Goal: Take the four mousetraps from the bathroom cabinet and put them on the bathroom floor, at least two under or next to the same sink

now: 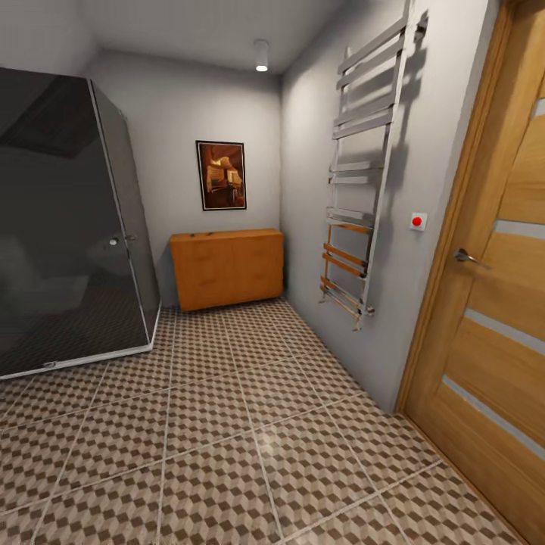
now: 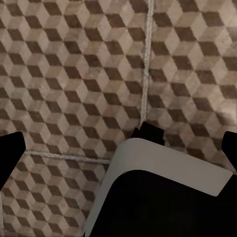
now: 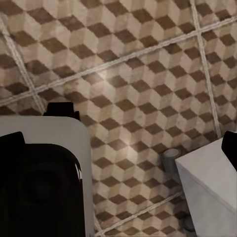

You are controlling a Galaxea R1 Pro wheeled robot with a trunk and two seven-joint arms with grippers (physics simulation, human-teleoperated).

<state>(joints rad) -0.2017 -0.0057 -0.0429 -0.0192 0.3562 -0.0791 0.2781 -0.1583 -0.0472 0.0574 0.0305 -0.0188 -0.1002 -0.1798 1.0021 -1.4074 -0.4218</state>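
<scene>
Evenly lit from the ceiling lamp (image 1: 261,56) (lit, white). Towel rail (image 1: 362,174) casts a soft wall shadow. Faint glare on the bathroom floor (image 1: 250,424) below it. Wrist views slightly blurred.

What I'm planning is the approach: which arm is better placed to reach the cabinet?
Left, marginally. The cabinet stands far off, left of centre in the head view, while the towel rail crowds the right side. Both wrist cameras face bathroom floor.
</scene>
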